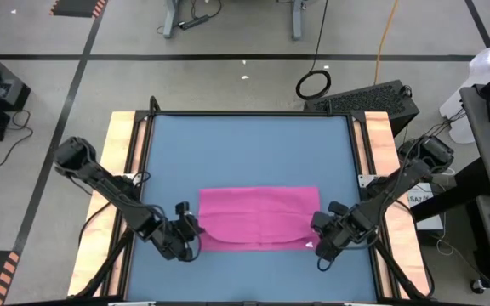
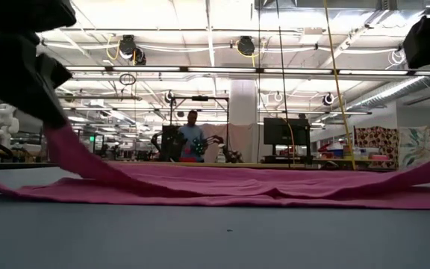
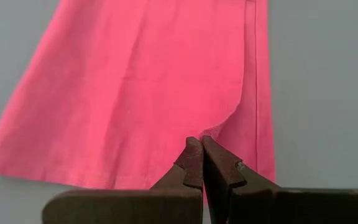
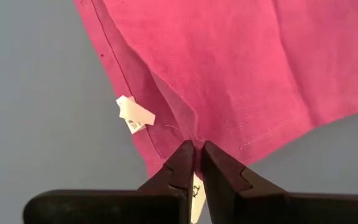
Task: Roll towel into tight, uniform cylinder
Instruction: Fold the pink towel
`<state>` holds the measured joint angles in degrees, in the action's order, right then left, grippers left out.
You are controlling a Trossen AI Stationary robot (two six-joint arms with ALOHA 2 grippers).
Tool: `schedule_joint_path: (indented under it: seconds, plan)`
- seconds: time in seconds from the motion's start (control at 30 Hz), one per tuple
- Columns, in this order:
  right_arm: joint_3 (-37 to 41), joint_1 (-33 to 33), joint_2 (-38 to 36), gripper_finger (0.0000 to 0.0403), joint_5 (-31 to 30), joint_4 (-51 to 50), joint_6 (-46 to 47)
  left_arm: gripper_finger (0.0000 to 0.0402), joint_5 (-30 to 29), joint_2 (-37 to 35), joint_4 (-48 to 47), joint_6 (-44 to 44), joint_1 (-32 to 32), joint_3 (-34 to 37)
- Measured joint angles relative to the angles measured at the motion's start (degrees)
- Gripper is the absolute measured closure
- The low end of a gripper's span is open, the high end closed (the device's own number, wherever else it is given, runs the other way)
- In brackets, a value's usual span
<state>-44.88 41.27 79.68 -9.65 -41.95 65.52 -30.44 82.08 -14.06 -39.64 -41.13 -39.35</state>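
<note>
Your L gripper (image 3: pixel 202 144) pinches the towel (image 1: pixel 258 217) at its near-left corner. R gripper (image 4: pixel 197 149) clamps the near-right corner (white tag (image 4: pixel 134 114) just beside). Cloth lies mostly flat on the blue table (image 1: pixel 245 144), its gripped corners lifted.

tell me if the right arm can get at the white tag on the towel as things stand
Probably yes, but not freely. The white tag lies bare on the towel beside the right gripper, nothing covering it. That gripper is pinching the towel's edge, as is the left gripper, so it would have to let go first.

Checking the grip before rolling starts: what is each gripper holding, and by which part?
Both hold the towel: the left gripper pinches its near left edge, the right gripper its near right edge beside the white tag.
</note>
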Motion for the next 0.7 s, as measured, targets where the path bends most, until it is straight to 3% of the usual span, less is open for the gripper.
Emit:
schedule_joint_path:
  seconds: [0.7]
  plan:
    - [0.0,3.3,-1.1,0.0386,-2.1,0.5,2.9,0.0402,-14.8,-6.9,-3.2,1.4,-2.0,0.0]
